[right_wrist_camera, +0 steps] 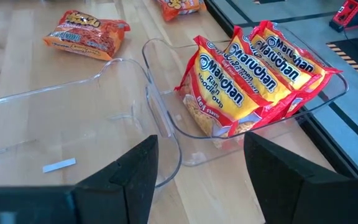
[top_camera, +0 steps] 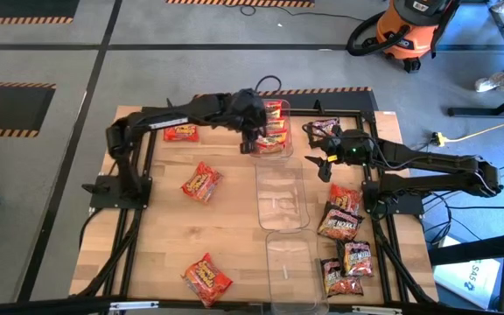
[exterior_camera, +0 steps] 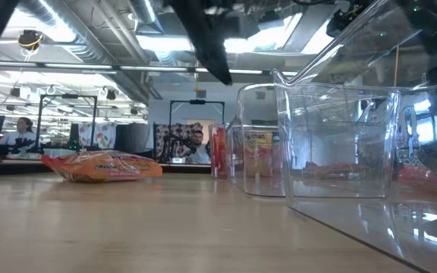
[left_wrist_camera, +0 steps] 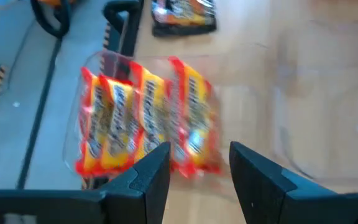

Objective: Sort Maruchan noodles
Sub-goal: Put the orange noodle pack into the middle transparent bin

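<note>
The left gripper point(top_camera: 254, 140) hangs with its jaws spread and empty over the clear plastic bin point(top_camera: 274, 150) at the far end of the wooden table point(top_camera: 234, 245), where red-yellow crinkly Maruchan noodle packets point(right_wrist_camera: 241, 81) stand on edge in a row. The right gripper point(top_camera: 320, 157) waits just beside that bin, jaws also spread, holding nothing. Orange-red packets point(top_camera: 201, 182) lie scattered on the left, dark brown ones point(top_camera: 341, 223) on the right.

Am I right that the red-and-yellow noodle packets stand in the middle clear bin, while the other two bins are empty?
Not quite. The red-and-yellow noodle packets stand in the far end bin, not the middle one; the high view shows it. The middle bin and near bin are empty.
</note>
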`<control>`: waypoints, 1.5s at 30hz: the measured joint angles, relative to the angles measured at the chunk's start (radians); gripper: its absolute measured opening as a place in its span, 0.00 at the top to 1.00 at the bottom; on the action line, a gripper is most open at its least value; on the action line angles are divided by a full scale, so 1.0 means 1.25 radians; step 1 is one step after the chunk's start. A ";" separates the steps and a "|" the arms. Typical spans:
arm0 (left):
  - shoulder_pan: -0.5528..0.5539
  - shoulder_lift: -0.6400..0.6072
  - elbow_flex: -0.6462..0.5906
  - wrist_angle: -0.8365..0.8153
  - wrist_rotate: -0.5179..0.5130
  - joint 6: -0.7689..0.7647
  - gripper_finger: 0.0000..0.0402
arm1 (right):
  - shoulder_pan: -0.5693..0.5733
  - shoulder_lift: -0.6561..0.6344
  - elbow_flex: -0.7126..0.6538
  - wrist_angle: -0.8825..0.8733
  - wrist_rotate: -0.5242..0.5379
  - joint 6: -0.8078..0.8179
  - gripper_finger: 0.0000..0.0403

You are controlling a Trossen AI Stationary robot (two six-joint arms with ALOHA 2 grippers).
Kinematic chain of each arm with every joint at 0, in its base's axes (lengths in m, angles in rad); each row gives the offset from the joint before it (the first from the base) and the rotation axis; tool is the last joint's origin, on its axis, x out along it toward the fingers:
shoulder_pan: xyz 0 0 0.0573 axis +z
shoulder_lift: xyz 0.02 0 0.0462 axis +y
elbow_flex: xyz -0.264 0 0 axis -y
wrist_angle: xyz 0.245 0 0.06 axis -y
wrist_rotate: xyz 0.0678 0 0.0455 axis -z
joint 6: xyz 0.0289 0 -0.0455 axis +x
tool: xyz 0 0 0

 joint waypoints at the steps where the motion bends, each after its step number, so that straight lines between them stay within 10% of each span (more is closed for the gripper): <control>1: -0.010 -0.017 -0.007 -0.009 -0.004 -0.017 0.61 | 0.000 0.000 0.000 0.000 0.000 0.000 0.47; 22: -0.116 -0.462 -0.713 0.162 -0.066 -0.450 0.61 | 0.001 0.054 0.000 0.083 -0.050 0.124 0.47; 45: -0.298 -0.458 -0.960 0.381 -0.071 -0.554 0.61 | 0.150 0.325 0.112 0.275 -0.097 0.346 0.47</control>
